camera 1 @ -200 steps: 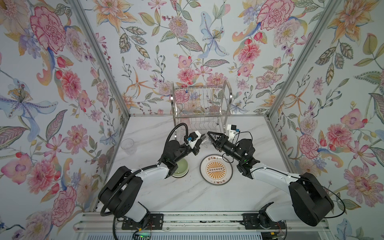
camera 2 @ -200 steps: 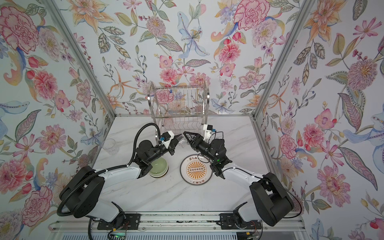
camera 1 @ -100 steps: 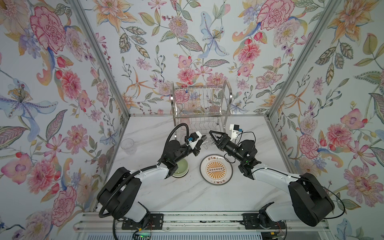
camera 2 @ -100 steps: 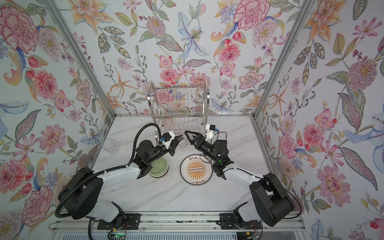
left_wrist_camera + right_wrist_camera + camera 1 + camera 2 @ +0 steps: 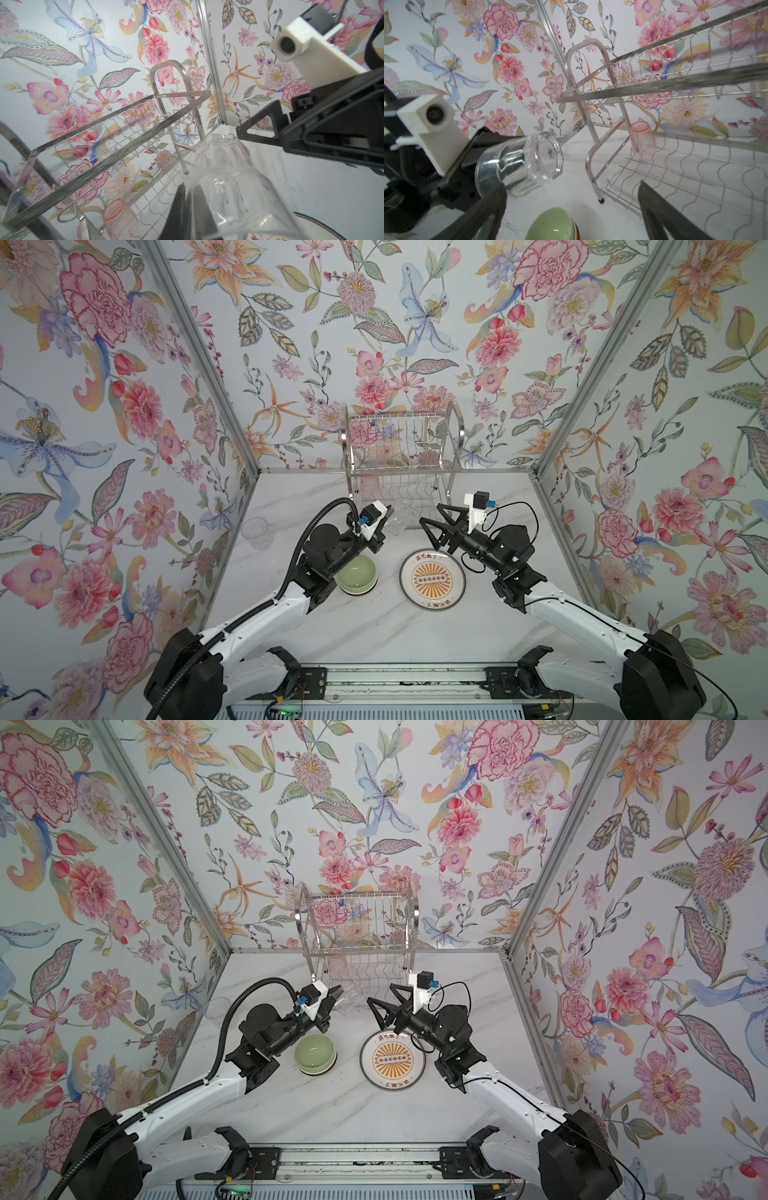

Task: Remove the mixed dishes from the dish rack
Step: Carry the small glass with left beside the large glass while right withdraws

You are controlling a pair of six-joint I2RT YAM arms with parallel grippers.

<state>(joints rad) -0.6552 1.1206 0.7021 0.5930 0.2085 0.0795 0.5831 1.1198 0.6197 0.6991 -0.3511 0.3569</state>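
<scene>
Gripping a clear cup [image 5: 525,164] with the left pincer [image 5: 334,997], clenched on the cup's wall at the rim. Holds it tipped on its side, base pointing away from the arm and toward the right pincer [image 5: 430,514], apparently lifted off the desk [image 5: 374,635], just in front of the lower tier of the dish rack [image 5: 395,416].

Shows the right pincer released, fingers spread wide with only air between them, hovering near the cup's base (touching or not, cannot tell) and above the far edge of a plate [image 5: 432,580].

Finds a pink cup [image 5: 642,138] upside down on the rack's lower tier, at the left end in both top views, close to an arched side frame.

Has the plate lying flat on the desk in front of the rack, white with an orange sunburst and characters, partly under the right arm's wrist. Beside it, apart, sets a green bowl [image 5: 357,578] nested upright in an orange bowl [image 5: 576,229] (only a sliver of orange rim showing), tucked against the left arm.

Puts a second clear cup [image 5: 255,531] on the desk by the left wall, well apart from everything else.
</scene>
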